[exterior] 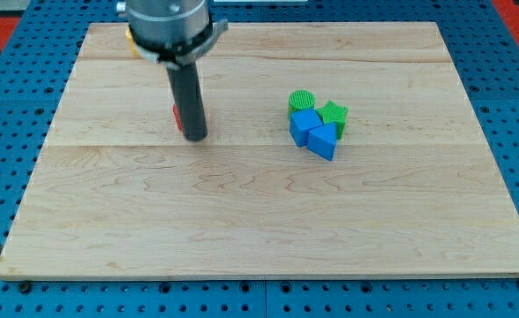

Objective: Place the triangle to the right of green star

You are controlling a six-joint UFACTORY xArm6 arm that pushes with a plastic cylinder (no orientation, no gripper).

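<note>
One rod stands upright at the view's upper left, my tip (195, 138) empty on the board (242, 221), touching a red block (177, 114). Well right, the blue triangle (324, 141) touches the green star (334, 115) and blue cube (303, 124).

Board's (268, 221) whole bottom half lies open, as does its right side past the green star (334, 114). Star, blue triangle (324, 140), blue cube (303, 123) & green cylinder (302, 100) sit packed touching, no gap betw. them. A red block (177, 113) sits just beside my tip (195, 137).
</note>
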